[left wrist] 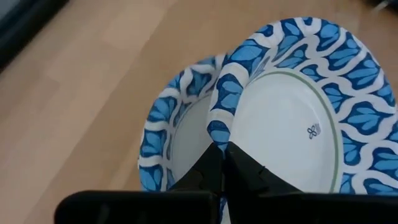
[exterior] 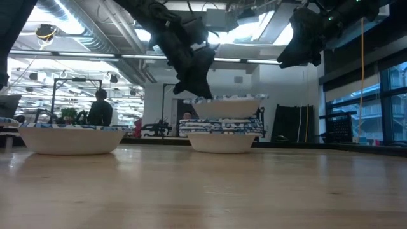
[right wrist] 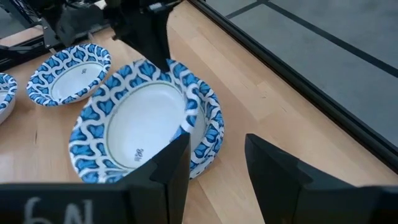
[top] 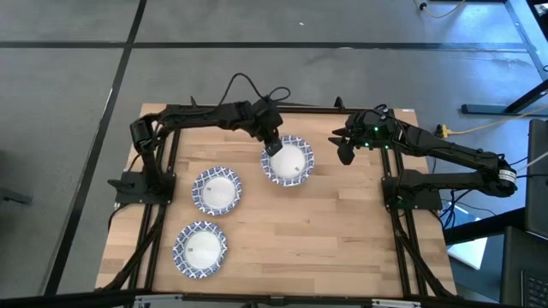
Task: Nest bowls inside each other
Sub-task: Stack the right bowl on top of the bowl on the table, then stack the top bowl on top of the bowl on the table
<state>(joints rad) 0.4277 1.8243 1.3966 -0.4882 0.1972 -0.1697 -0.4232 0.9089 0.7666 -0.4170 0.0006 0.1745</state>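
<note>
My left gripper (top: pixel 274 147) is shut on a blue-and-white rimmed bowl (top: pixel 289 162) over the far middle of the table. This bowl (exterior: pixel 227 105) hovers just above a stack of like bowls (exterior: pixel 222 137) and is shifted a little off its centre. Part of the stack's rim (left wrist: pixel 163 140) shows beside the held bowl. Two more bowls rest on their bases at the left: one (top: pixel 217 190) mid-table and one (top: pixel 200 248) nearer the front. My right gripper (top: pixel 345 154) is open and hangs in the air to the right of the stack, touching nothing. My left gripper (left wrist: pixel 222 148) pinches the upper bowl's patterned rim (left wrist: pixel 219 134) on its far-left side, one finger inside the bowl and one outside. The fingers come from above, slanting down. The bowl is lifted clear, roughly level, just over the stack (right wrist: pixel 210 134).
The wooden table to the right of the stack is bare. Black frame rails (top: pixel 163 214) run along both sides. People and lab equipment show in the room behind the table in the low view.
</note>
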